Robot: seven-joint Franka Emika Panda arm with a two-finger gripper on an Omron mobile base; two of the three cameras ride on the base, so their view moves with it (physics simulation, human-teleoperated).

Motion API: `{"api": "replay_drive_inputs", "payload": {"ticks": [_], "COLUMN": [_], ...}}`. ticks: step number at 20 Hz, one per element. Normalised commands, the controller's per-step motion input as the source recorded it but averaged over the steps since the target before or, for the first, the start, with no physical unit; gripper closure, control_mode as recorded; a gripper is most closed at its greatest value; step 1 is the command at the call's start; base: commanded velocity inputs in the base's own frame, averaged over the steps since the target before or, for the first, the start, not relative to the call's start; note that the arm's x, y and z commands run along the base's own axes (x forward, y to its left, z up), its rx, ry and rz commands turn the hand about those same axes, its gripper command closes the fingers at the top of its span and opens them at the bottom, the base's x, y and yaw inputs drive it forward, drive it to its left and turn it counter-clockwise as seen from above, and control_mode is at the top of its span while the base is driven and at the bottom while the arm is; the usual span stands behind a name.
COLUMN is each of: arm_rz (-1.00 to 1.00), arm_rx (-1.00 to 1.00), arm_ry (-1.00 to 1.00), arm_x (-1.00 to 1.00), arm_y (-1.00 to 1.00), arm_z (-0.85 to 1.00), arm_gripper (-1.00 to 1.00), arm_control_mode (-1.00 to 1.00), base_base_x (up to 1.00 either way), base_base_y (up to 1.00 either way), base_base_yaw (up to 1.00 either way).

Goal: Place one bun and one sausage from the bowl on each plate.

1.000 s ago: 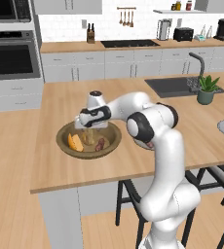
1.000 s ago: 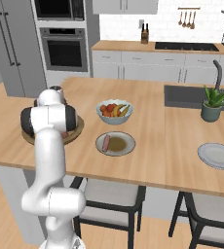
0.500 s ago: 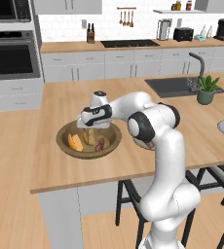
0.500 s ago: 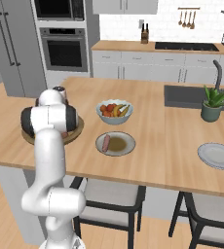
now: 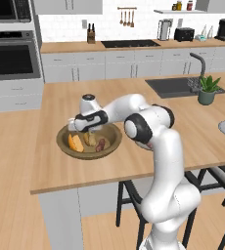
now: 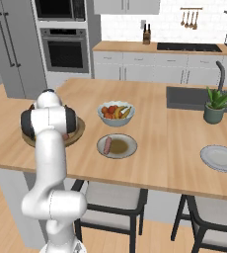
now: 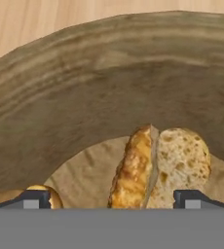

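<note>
Buns and a sausage lie in the brown bowl (image 5: 89,141) at centre-left of the left base view: an orange-crusted bun (image 5: 76,143) on its left side, a paler bun (image 5: 89,139) in the middle, a dark sausage (image 5: 101,145) to the right. Directly above them the tool (image 5: 88,131) points down into the bowl with its jaws spread wide and nothing gripped. In the hand view, the split bun (image 7: 158,170) sits in the gap between the two dark fingertips (image 7: 33,198) near the lower edge, against the bowl's wall. In the right base view, the near plate (image 6: 117,146) at centre of the desk (image 6: 155,123) carries only a sausage (image 6: 107,145); the second plate (image 6: 221,158) lies bare at far right.
</note>
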Motion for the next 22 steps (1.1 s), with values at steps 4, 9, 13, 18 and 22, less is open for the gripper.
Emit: {"api": "replay_drive_inputs", "payload": {"ticks": [4, 9, 13, 18, 22], "arm_rz": [0.00, 0.00, 0.00, 0.00, -0.02], "arm_rx": [-0.03, -0.02, -0.05, -0.05, -0.09], "arm_ry": [0.00, 0.00, 0.00, 0.00, -0.02], "arm_x": [0.04, 0.00, 0.00, 0.00, 0.00], "arm_y": [-0.14, -0.44, -0.16, 0.13, 0.15], "arm_z": [-0.01, -0.07, -0.20, -0.06, -0.04], "arm_gripper": [-1.00, -1.00, -1.00, -1.00, -1.00], "arm_control_mode": [-1.00, -1.00, -1.00, -1.00, -1.00], "base_base_x": [0.00, 0.00, 0.00, 0.00, 0.00], "base_base_y": [0.00, 0.00, 0.00, 0.00, 0.00], "base_base_yaw": [0.00, 0.00, 0.00, 0.00, 0.00]}}
